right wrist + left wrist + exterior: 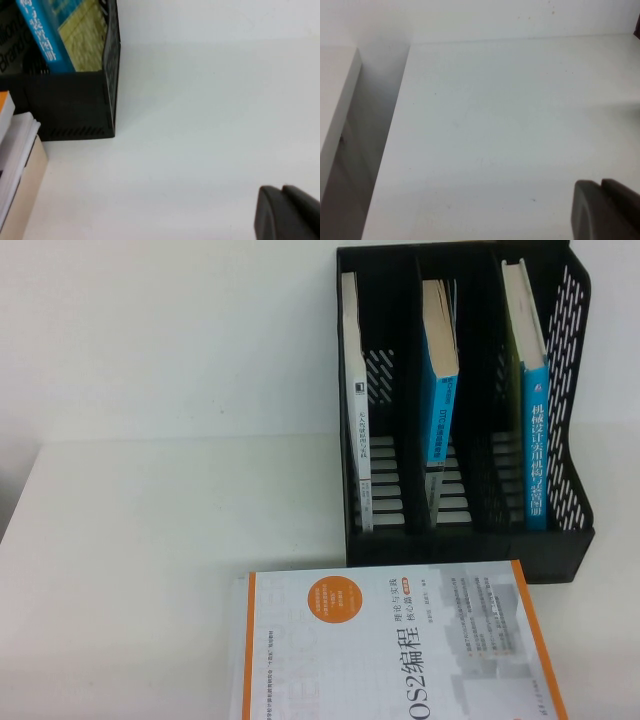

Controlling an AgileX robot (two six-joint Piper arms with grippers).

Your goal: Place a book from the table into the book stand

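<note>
The worktop [150,570] left of the book stand [560,540] is wide open; the white book [400,650] sits close in front.

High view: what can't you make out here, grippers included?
- White book: lower part cut off by the high view's bottom edge.
- Book in the right slot of the stand: cover mostly hidden by a divider; only the spine reads.
- Left gripper and right gripper: outside the high view; each wrist view shows only shut tips above the table, cropped at the frame corner.
</note>
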